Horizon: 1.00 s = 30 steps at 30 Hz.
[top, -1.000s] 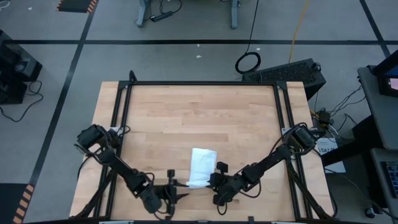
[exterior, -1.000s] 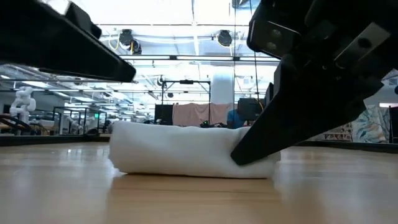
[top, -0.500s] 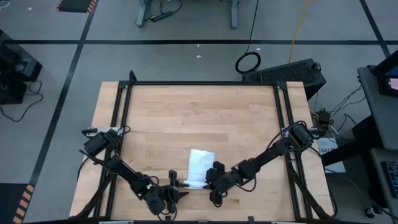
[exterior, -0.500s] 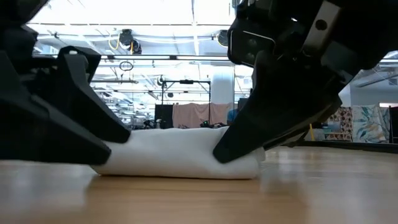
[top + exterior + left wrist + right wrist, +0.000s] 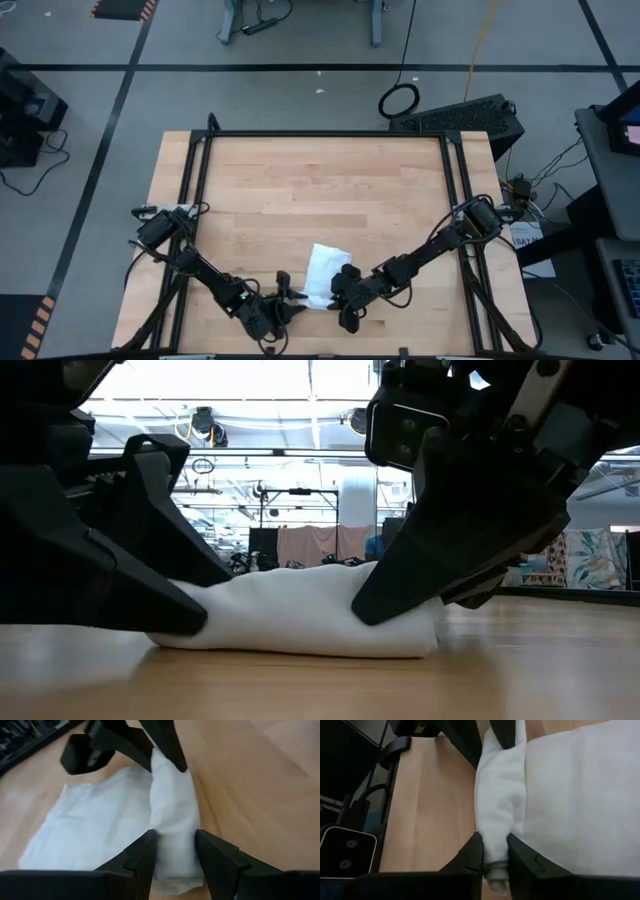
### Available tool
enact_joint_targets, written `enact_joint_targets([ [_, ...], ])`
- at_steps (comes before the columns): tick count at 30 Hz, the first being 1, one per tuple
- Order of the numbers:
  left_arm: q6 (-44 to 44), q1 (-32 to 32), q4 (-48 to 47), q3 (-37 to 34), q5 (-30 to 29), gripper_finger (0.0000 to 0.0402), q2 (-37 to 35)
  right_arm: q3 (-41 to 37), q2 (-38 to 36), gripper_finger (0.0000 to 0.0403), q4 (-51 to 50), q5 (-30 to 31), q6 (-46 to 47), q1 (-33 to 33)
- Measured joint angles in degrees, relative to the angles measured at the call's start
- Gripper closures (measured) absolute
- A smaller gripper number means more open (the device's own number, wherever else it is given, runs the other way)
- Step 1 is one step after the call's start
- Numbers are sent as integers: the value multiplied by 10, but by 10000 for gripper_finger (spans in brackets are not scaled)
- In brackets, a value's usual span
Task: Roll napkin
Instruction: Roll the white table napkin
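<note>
The white napkin (image 5: 325,270) lies on the wooden table near its front edge. Its near part is wound into a roll (image 5: 300,622) that runs left to right. Its flat part (image 5: 90,825) is spread on the wood toward the far edge. My left gripper (image 5: 292,303) is at the roll's left end and my right gripper (image 5: 338,297) at its right end. The right one is shut on the napkin, the left one is still part open around it, and they face each other along the roll. My left gripper has the roll's left end (image 5: 172,845) between its two fingers (image 5: 142,857), one on each side. It comes slanting down from the table's left, fingers lying along the roll. The roll rests on the table. My right gripper pinches the roll's right end (image 5: 492,847) between its two fingers (image 5: 472,854); a small tuft of cloth sticks out between them. It comes slanting down from the table's right, fingers along the roll. The roll's underside stays on the wood.
A black metal frame (image 5: 320,135) runs round the tabletop. Bare wood (image 5: 320,190) stretches from the napkin to the far edge. Both arms reach in from the table's left and right sides, so the two grippers stand close together.
My left gripper has come down toward the table, rolled about its own axis and taken the roll's left end between its fingers. My right gripper has turned while keeping its hold on the right end. The roll has slid slightly toward the table's left.
</note>
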Motion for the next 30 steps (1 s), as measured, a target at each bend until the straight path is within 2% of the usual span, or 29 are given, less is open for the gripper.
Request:
enact_joint_targets([
  [6, -32, 15, -7, -1, 32, 264, 1, 0, 0, 357, 2, -1, -40, -1],
  [8, -36, 22, -8, -1, 49, 290, 1, 0, 0, 355, 2, -1, -66, -1],
  [11, -37, 28, -8, -1, 65, 350, -2, 0, -1, 341, 2, -1, -109, 0],
  [13, -40, 31, -13, -1, 76, 379, -7, 0, -5, 324, 0, 0, -130, 1],
  [18, -87, 32, -47, -2, 101, 368, -31, -1, -45, 255, -62, 3, -161, 4],
  [22, -159, 30, -90, -2, 137, 373, -50, -1, -87, 208, -127, 8, -136, 6],
  [24, -178, 29, -91, -2, 150, 377, -52, -1, -93, 194, -133, 47, -122, 6],
  [26, -180, 27, -77, -2, 163, 376, -53, -1, -92, 191, -122, 120, -112, 5],
  [28, -180, 27, -66, -2, 174, 374, -53, 1, -79, 199, -97, 178, -101, 3],
  [30, -181, 27, -70, 1, 177, 373, -53, 1, -63, 220, -99, 192, -83, -3],
])
